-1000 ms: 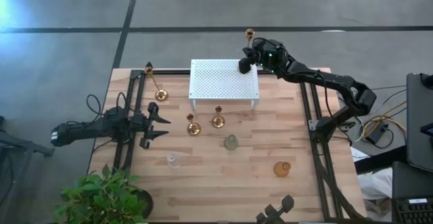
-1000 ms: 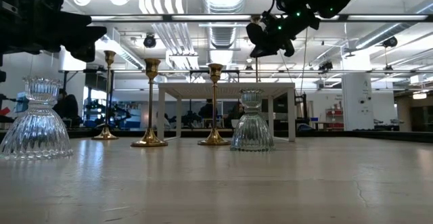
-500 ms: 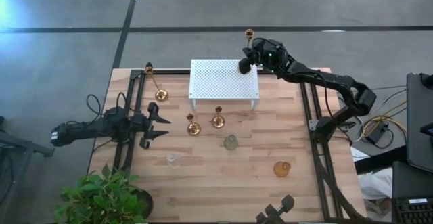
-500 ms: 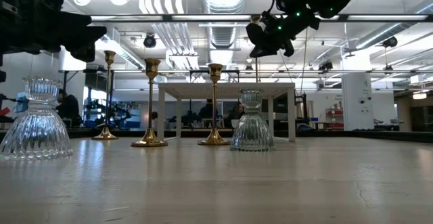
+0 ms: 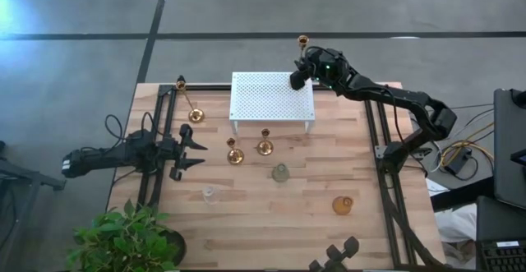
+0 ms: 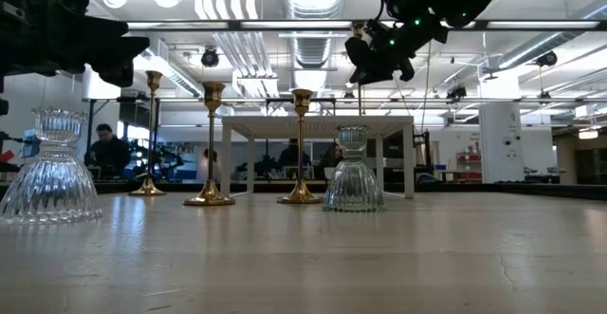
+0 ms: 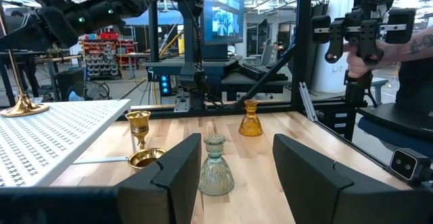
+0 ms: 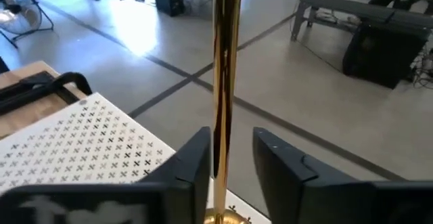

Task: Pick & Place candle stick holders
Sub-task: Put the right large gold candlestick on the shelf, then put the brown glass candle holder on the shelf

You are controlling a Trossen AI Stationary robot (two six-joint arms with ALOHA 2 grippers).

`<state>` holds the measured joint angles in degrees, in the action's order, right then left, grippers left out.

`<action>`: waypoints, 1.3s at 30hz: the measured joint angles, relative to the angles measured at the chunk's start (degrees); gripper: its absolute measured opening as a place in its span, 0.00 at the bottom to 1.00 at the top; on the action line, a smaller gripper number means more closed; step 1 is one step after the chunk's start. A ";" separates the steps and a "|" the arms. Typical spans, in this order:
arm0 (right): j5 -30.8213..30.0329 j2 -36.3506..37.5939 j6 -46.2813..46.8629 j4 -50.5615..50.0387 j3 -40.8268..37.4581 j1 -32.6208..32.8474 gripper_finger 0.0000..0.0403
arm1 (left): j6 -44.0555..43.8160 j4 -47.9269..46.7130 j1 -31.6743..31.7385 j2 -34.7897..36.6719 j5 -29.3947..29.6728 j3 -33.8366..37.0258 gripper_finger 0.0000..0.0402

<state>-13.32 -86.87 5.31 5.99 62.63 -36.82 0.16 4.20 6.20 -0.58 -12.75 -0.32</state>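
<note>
The right pincer (image 5: 299, 78) hangs over the far right corner of the white perforated stand (image 5: 272, 98); a tall brass stick (image 8: 225, 75) rises upright between its two dark fingers (image 8: 191, 164), its round base resting on the stand's top directly beneath; a narrow gap shows on either side of the stem, so the fingers stand slightly parted around it rather than clamped, though whether one of them still touches the stem cannot be told.

The left pincer (image 5: 196, 151) waits with fingers spread and empty, well above the left side of the wooden counter (image 5: 263, 223); just ahead of it stand two short brass holders (image 5: 235, 153) and (image 5: 265, 145), close together in front of the stand; beyond those, the grey-green glass holder (image 7: 215, 166) sits straight out between its fingers; the amber glass holder (image 5: 343, 205) lies farther off toward the near right of the counter, well apart from both pincers; the clear glass holder (image 5: 209, 194) sits near the left pincer, on the side toward the counter's near edge; the second tall brass stick (image 5: 191, 103) stands on the counter past the left pincer, beside the stand's left end.

A potted plant (image 5: 127, 237) sits at the near left corner.
</note>
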 joint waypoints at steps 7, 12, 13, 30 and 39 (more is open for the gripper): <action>-0.04 0.02 0.03 0.09 0.45 0.07 0.48 | 0.00 0.00 0.00 0.00 0.00 0.00 0.47; -0.24 0.91 0.03 -1.40 1.01 0.07 0.60 | 0.00 -0.01 0.02 0.00 0.00 0.00 0.47; -0.28 1.26 0.03 -2.64 1.12 0.07 0.61 | 0.00 -0.01 0.02 0.00 0.00 0.00 0.47; 0.09 21.91 4.26 -31.79 0.80 2.05 0.68 | 0.00 -0.01 0.07 0.00 0.00 0.00 0.47; -0.48 37.65 13.64 -46.08 -2.27 12.36 0.60 | 0.00 -0.01 0.07 0.00 0.00 0.00 0.47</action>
<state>-13.80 -49.22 18.95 -40.09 60.36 -24.45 0.16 4.19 6.26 -0.58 -12.75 -0.32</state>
